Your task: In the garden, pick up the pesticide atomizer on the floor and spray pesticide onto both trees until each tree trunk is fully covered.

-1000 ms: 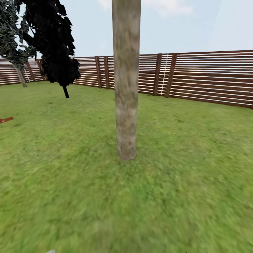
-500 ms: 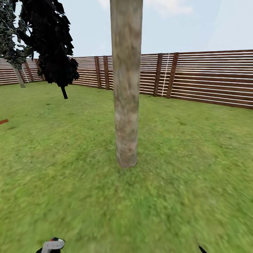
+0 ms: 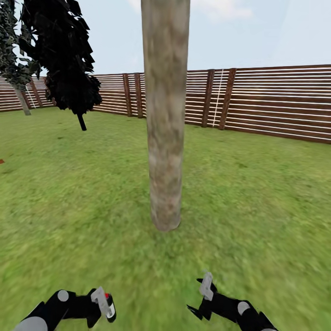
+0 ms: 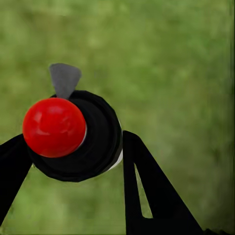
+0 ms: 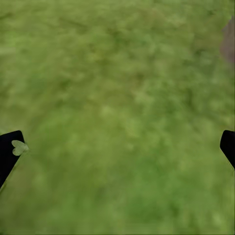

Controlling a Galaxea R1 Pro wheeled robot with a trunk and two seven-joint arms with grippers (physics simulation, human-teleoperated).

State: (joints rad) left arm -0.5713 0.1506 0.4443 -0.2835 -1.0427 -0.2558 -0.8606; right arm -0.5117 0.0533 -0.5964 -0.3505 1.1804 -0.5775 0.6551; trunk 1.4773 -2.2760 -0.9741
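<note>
A thick grey-beige tree trunk point(image 3: 165, 115) rises from the lawn point(image 3: 257, 207) straight ahead, its foot a little beyond both grippers. The bark shows no white specks. My left gripper point(image 3: 103, 305) is low at the left, shut on the pesticide atomizer point(image 3: 109, 304). In the left wrist view the atomizer point(image 4: 95, 139) is a black round body with a red cap point(image 4: 54, 127) and a grey tab point(image 4: 64, 78), held between the black fingers point(image 4: 147, 191). My right gripper point(image 3: 198, 299) is low at the right, open over bare grass point(image 5: 117, 147), with the trunk's foot point(image 5: 228, 44) at the frame edge.
A brown slatted fence point(image 3: 276, 101) runs along the back and right. A very dark columnar tree point(image 3: 69, 59) and a thin leaning grey trunk point(image 3: 20, 99) stand far left. Open grass lies on both sides of the thick trunk.
The view has moved closer to the trunk, which looks larger. Both arms have risen into the head view from its lower edge, the left one carrying the atomizer.
</note>
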